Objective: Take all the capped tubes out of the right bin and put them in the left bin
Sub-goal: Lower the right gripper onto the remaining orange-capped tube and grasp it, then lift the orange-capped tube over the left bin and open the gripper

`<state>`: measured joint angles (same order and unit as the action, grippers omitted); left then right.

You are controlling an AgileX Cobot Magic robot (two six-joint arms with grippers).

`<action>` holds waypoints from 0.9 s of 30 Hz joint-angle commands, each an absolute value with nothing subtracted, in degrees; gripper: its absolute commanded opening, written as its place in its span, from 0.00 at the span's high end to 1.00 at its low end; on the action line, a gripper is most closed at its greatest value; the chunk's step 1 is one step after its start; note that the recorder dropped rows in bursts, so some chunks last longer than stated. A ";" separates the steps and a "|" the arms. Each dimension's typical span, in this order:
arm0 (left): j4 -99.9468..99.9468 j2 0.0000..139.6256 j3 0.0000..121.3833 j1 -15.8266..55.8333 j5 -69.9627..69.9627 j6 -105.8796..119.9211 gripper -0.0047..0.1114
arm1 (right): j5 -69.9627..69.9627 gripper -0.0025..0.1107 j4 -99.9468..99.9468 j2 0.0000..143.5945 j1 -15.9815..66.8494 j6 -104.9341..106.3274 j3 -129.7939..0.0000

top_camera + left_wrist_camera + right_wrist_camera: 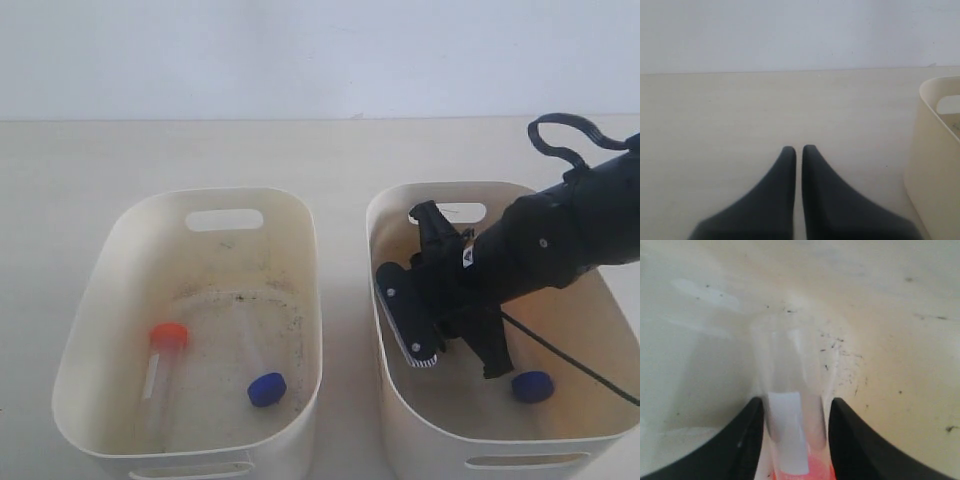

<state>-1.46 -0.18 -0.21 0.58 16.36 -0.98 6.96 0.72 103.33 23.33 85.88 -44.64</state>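
The right bin holds my right arm, which reaches down into its left half; the fingertips are hidden there behind the arm's own body. In the right wrist view my right gripper is part open around a clear tube with an orange cap, lying lengthwise on a speckled floor. A blue cap lies near that bin's front. The left bin holds an orange-capped tube and a blue-capped tube. My left gripper is shut and empty over bare table.
A corner of a cream bin stands just beside the left gripper. A black cable trails across the right bin from the arm. The pale table runs back to a white wall.
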 commanded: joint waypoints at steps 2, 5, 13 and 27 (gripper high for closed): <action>-1.10 0.00 0.00 0.57 15.86 -1.48 0.92 | 8.29 0.79 1.01 104.05 23.01 86.04 -44.44; -1.10 0.00 0.00 0.57 15.86 -1.48 0.92 | 8.31 0.98 1.01 101.47 23.54 85.74 -44.44; -1.10 0.00 0.00 0.57 15.86 -1.48 0.92 | 17.11 0.98 1.01 89.63 23.54 82.40 -44.44; -1.10 0.00 0.00 0.57 15.86 -1.48 0.92 | 24.46 0.98 16.81 65.02 23.54 66.49 -44.68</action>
<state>-1.46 -0.18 -0.21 0.58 16.36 -0.98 24.12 6.40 69.22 23.43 69.75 -44.51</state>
